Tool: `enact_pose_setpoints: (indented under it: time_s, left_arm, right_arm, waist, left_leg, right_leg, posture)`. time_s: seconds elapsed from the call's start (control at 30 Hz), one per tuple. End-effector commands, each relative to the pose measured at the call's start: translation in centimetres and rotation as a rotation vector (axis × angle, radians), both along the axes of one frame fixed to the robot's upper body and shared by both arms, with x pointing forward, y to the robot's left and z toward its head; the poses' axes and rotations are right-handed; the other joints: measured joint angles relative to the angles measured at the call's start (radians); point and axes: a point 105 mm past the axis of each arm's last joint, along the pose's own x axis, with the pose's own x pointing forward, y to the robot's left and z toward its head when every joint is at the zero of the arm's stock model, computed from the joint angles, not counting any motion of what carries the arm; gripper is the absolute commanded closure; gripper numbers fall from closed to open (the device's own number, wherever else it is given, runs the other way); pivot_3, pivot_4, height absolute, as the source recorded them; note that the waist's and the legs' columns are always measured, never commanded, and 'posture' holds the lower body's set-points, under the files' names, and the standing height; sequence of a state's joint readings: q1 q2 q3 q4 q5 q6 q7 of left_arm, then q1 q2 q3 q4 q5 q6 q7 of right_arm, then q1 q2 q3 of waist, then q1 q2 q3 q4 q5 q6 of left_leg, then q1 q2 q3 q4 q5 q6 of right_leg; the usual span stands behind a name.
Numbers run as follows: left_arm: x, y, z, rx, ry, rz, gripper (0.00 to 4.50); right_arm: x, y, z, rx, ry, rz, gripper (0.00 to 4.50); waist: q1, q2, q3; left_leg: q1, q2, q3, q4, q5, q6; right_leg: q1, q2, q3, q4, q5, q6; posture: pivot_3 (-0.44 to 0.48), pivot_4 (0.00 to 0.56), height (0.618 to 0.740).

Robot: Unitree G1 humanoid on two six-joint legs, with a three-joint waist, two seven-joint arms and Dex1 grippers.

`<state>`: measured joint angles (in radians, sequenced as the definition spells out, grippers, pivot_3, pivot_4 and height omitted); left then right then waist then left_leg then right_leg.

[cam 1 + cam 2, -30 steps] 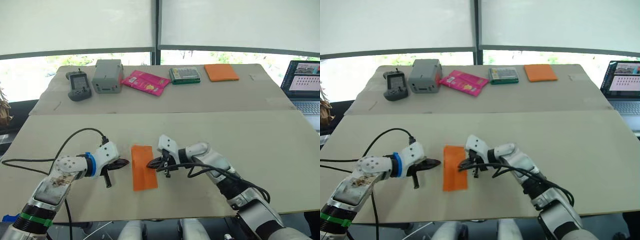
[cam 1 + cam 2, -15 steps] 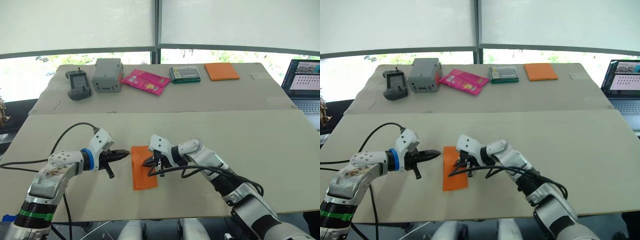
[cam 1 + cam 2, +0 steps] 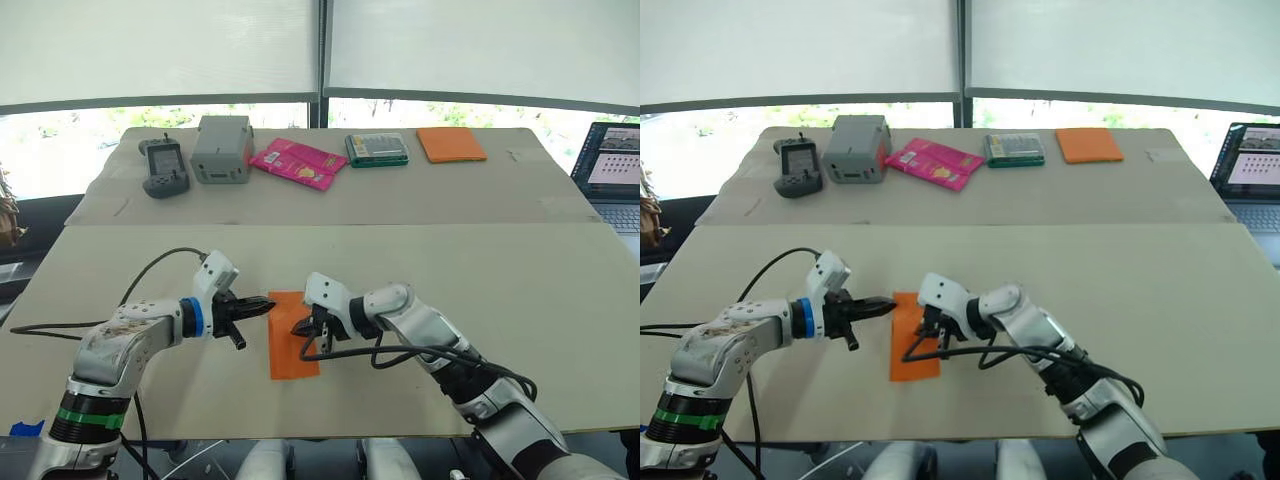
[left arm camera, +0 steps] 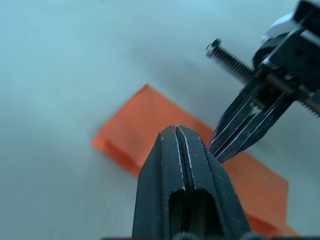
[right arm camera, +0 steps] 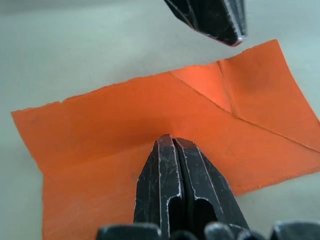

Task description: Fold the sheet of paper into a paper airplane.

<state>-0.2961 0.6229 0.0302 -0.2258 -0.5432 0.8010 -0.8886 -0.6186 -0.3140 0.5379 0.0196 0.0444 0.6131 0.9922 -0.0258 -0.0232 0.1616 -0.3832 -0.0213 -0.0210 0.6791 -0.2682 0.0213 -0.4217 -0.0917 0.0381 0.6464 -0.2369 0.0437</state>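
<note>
The sheet of paper [image 3: 292, 338] lies flat on the near table as a folded orange strip with diagonal creases [image 5: 125, 110]. My right gripper [image 3: 299, 328] is shut, and its tips rest on the middle of the sheet [image 5: 172, 140]. From the left, my left gripper [image 3: 267, 303] is also shut and points at the sheet's far left edge, its tips just over the paper [image 4: 176, 129]. Neither gripper holds anything. The two gripper tips are a short distance apart.
On the far table stand a handheld device [image 3: 165, 167], a grey box [image 3: 221, 149], a pink packet [image 3: 298, 162], a green case [image 3: 376, 149] and a smooth orange rectangle [image 3: 451, 144]. A laptop [image 3: 610, 175] sits at the right edge.
My left gripper has moved right, from beside the sheet to its far left edge. The right gripper has stayed on the sheet's middle. The sheet has stayed put.
</note>
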Motion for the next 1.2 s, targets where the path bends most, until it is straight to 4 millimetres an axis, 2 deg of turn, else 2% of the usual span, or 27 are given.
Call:
enact_pose_setpoints:
  time_s: [0.03,0.13,0.2,0.27,0.37,0.53,0.67,0.73,0.8,0.93,1.07,1.2]
  left_arm:
    - [0.5,-2.1,1.4,-0.014,-0.077,-0.065,4.5]
    - [0.5,-2.9,-0.6,0.08,-0.043,-0.088,4.5]
    - [0.3,-2.3,-3.2,0.244,-0.014,-0.09,4.5]
    - [-0.1,-1.7,-4.3,0.308,0.005,-0.096,4.5]
    - [-0.6,-1.6,-4.6,0.309,0.025,-0.104,4.5]
    - [-1.4,-1.4,-4.9,0.32,0.034,-0.129,4.5]
    - [-1.8,-1.3,-5.3,0.318,0.045,-0.122,4.5]
    - [-2.0,-1.1,-5.5,0.327,0.048,-0.115,4.5]
    - [-2.0,-0.9,-5.6,0.327,0.05,-0.107,4.5]
    - [-2.0,-0.6,-5.8,0.337,0.051,-0.094,4.5]
    - [-1.8,-0.5,-5.6,0.337,0.044,-0.086,4.5]
    - [-1.7,-0.2,-5.6,0.339,0.042,-0.079,4.5]
  right_arm:
    - [-1.0,-1.0,-3.5,-0.097,0.111,-0.018,4.44]
    - [-0.8,-1.2,-3.5,-0.101,0.103,-0.027,4.44]
    - [-0.2,-1.6,-3.1,-0.092,0.082,-0.055,4.44]
    - [0.5,-2.1,-2.9,-0.085,0.066,-0.089,4.44]
    - [1.7,-3.3,-2.5,-0.085,0.05,-0.132,4.44]
    - [3.2,-4.0,-1.3,-0.049,0.014,-0.162,4.44]
    - [4.6,-3.7,0.0,0.022,-0.037,-0.178,4.44]
    - [6.1,-3.2,1.6,0.102,-0.043,-0.23,4.44]
    - [6.5,-2.7,2.3,0.135,-0.046,-0.223,4.44]
    - [6.6,-1.7,2.4,0.153,-0.052,-0.155,4.44]
    - [6.7,-1.4,0.8,0.144,-0.04,-0.133,4.44]
    - [6.9,-1.4,0.1,0.143,-0.059,-0.118,4.44]
  waist:
    - [0.004,0.0,0.0]
    - [0.004,0.0,-0.001]
    - [0.004,0.0,-0.001]
    - [0.004,0.0,-0.001]
    - [0.011,0.0,-0.001]
    - [0.013,0.0,-0.001]
    - [0.013,0.0,-0.001]
    - [0.009,0.0,-0.001]
    - [0.007,0.0,-0.001]
    - [0.004,0.0,-0.001]
    - [-0.001,0.0,-0.001]
    - [-0.008,0.0,-0.001]
  left_leg:
    - [0.0,0.0,0.0,0.0,0.0,0.0]
    - [0.001,-0.001,0.0,0.0,0.0,0.0]
    - [0.002,-0.001,0.001,-0.001,0.0,0.0]
    - [0.001,-0.001,0.001,-0.001,0.0,0.0]
    - [0.003,0.0,0.001,-0.001,0.0,0.0]
    - [0.006,0.0,0.0,0.0,0.0,0.0]
    - [0.007,0.0,0.0,0.0,0.0,0.0]
    - [0.008,0.0,0.001,0.0,0.0,0.0]
    - [0.007,0.001,0.001,-0.001,0.0,0.0]
    - [0.002,0.001,0.001,-0.001,0.0,0.0]
    - [0.002,0.001,0.001,-0.001,0.0,0.0]
    - [0.003,0.001,0.001,-0.002,0.0,0.0]
  right_leg:
    - [0.0,0.0,0.0,0.0,0.0,0.0]
    - [0.001,0.0,0.0,0.0,0.0,0.0]
    - [0.001,0.0,0.001,0.0,0.0,0.0]
    - [0.0,0.001,0.001,0.0,0.0,0.0]
    - [0.002,0.001,0.0,0.0,0.0,0.0]
    - [0.007,0.0,0.0,-0.001,0.0,0.0]
    - [0.008,0.001,0.0,-0.001,0.0,0.0]
    - [0.008,0.001,0.001,-0.001,0.0,0.0]
    - [0.006,0.001,0.001,0.0,0.0,0.0]
    - [0.001,0.001,0.001,0.0,0.0,0.0]
    - [0.001,0.001,0.001,0.0,0.0,0.0]
    - [0.002,0.001,0.001,0.0,0.0,0.0]
  posture:
    - [0.0,0.15,0.74]
    - [0.0,0.15,0.74]
    - [0.0,0.15,0.74]
    - [0.0,0.15,0.74]
    - [0.0,0.15,0.74]
    - [0.0,0.15,0.74]
    - [0.0,0.15,0.74]
    - [0.0,0.15,0.74]
    - [0.0,0.15,0.74]
    - [0.0,0.15,0.74]
    - [0.0,0.15,0.74]
    - [0.0,0.15,0.74]
